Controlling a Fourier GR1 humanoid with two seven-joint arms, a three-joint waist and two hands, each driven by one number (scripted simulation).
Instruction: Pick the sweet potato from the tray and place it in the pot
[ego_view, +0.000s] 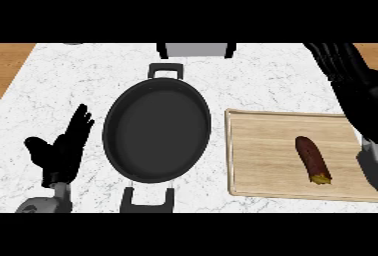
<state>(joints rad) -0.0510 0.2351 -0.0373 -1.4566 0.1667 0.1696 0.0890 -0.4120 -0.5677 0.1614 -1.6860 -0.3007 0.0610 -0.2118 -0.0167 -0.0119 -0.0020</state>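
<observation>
A dark reddish-brown sweet potato (313, 159) with a yellow cut end lies on the pale wooden tray (258, 150) at the right. A black oval pot (156, 131) with two handles sits left of the tray, nothing inside it. My right hand (347, 67) hangs open at the upper right, above and beyond the tray's far right corner, apart from the sweet potato. At the lower left, my left hand (65, 147) rests open with fingers up, beside the pot.
White marble counter (74, 80) with wooden floor showing at the upper corners. A grey box-like object (193, 49) stands at the counter's far edge behind the pot.
</observation>
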